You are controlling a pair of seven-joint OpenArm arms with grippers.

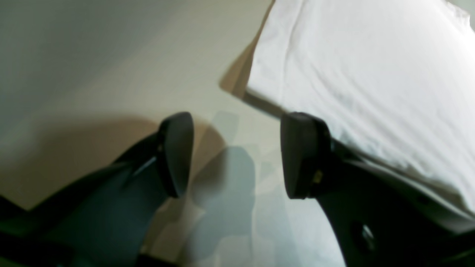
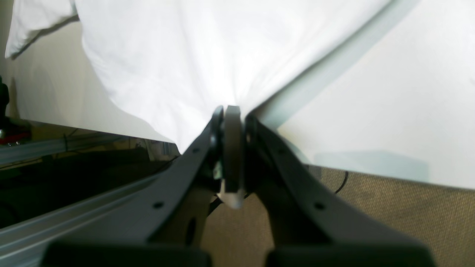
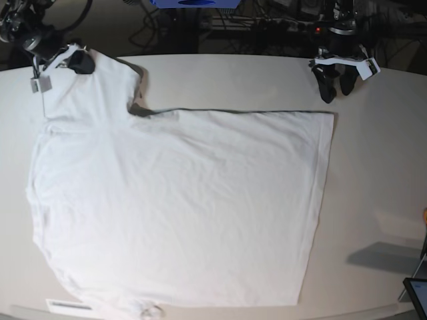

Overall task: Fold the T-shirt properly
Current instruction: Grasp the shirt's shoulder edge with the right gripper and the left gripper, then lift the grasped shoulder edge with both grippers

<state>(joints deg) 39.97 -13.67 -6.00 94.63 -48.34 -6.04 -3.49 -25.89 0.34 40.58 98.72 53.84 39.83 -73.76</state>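
Note:
The white T-shirt (image 3: 180, 200) lies spread flat on the off-white table (image 3: 233, 80), its sleeve reaching to the far left corner. There my right gripper (image 3: 81, 61) is shut on the sleeve cloth. The right wrist view shows the T-shirt (image 2: 193, 55) bunching into the closed right gripper (image 2: 232, 111). My left gripper (image 3: 337, 92) hangs open at the far right, just beyond the shirt's far right corner. In the left wrist view the left gripper (image 1: 239, 155) has its dark fingers (image 1: 178, 154) wide apart over bare table, with the T-shirt (image 1: 371, 74) edge just beside the right finger.
Dark clutter and cables (image 3: 267, 27) lie beyond the table's far edge. A dark tablet corner (image 3: 415, 293) sits at the near right edge. A white label strip (image 3: 70, 307) lies by the shirt's near left. A small tag (image 3: 43, 83) dangles from my right arm.

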